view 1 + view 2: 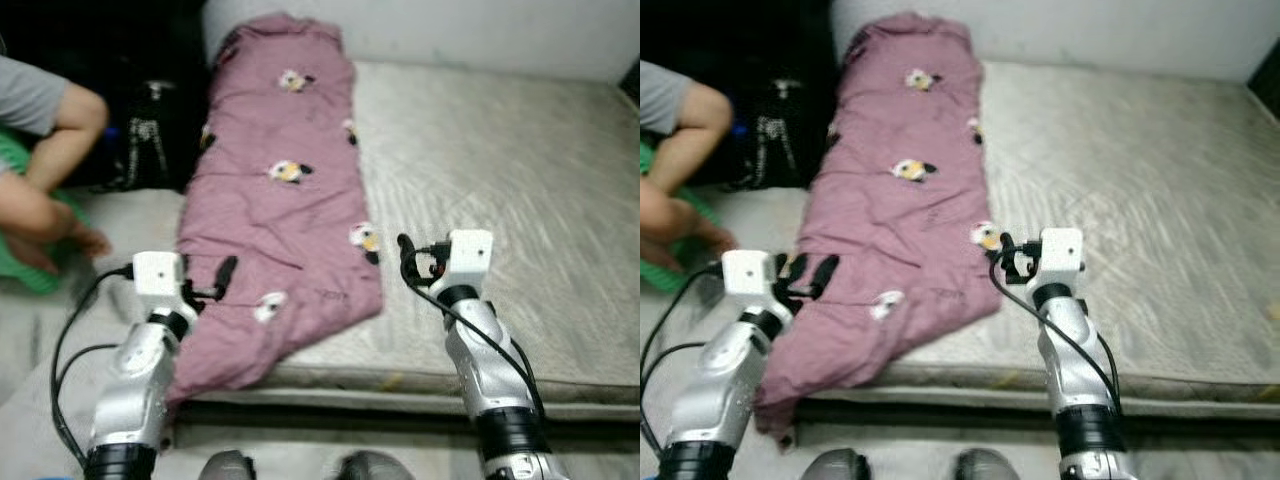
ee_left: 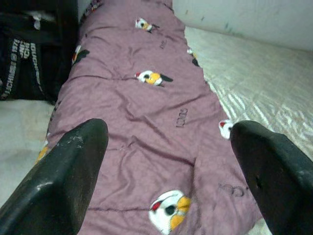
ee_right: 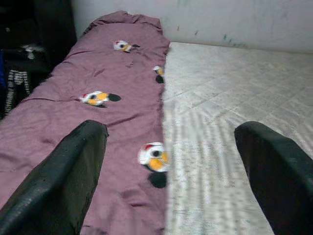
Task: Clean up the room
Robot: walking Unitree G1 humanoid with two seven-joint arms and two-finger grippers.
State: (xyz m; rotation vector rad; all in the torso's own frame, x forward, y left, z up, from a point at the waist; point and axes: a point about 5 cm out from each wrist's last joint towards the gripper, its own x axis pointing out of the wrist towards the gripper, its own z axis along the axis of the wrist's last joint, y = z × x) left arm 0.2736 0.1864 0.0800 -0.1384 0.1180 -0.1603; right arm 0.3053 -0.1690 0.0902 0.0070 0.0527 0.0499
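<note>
Left pincer [image 1: 212,280] hangs released over the quilt's [image 1: 285,190] near corner; right pincer [image 1: 1006,254] released at its edge on the bed [image 1: 500,180]. Head views blurry.

I'm seeing white lettering on the black bag [image 2: 29,63] at the upper left of the left wrist view, too blurred to read. Small dark marks are showing on the purple blanket [image 2: 146,127], also illegible.

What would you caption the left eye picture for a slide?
Both open grippers, left gripper and right gripper, poised over a mauve quilt and the bare mattress beside it, respectively.
</note>
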